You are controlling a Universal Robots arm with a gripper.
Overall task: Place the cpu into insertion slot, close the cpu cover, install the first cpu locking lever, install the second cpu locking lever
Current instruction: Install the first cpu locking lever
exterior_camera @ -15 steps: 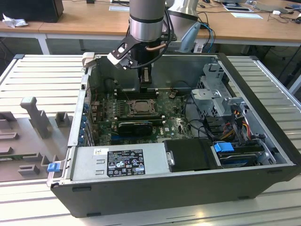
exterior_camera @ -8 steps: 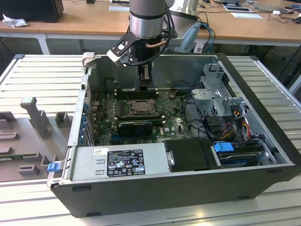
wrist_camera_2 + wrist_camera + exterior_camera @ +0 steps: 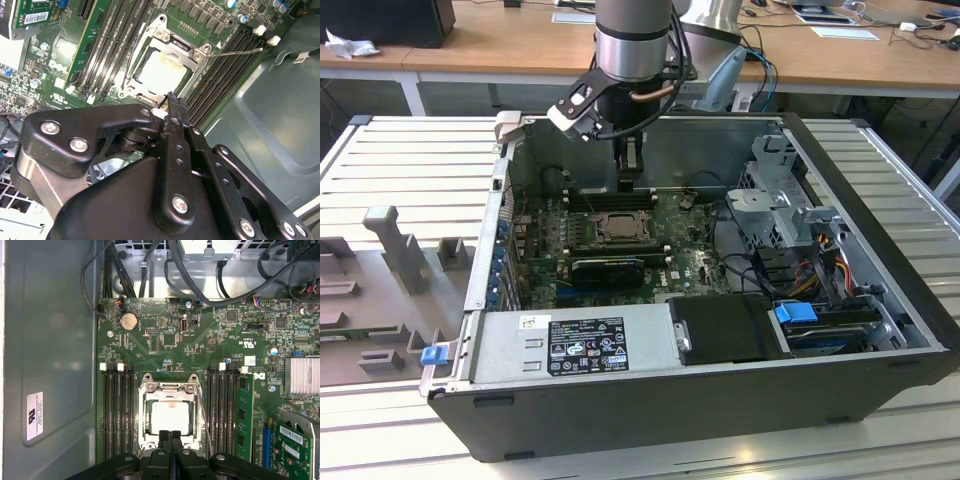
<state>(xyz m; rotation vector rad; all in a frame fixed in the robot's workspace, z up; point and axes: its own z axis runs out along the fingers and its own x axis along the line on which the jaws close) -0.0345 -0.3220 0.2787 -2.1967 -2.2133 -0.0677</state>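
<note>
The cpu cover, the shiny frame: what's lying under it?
Through the cpu cover's window you see the pale square top of the cpu, lying flat. The insertion slot below the chip is covered, and the gripper hides one edge of the frame.

We find the cpu [image 3: 170, 416] lying within the window of the cpu cover [image 3: 169, 388], memory slots [image 3: 117, 410] flanking both sides.

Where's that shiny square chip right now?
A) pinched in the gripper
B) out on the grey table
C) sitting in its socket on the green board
C: the chip lies inside the metal cover on the green board, beside the shut gripper.
</note>
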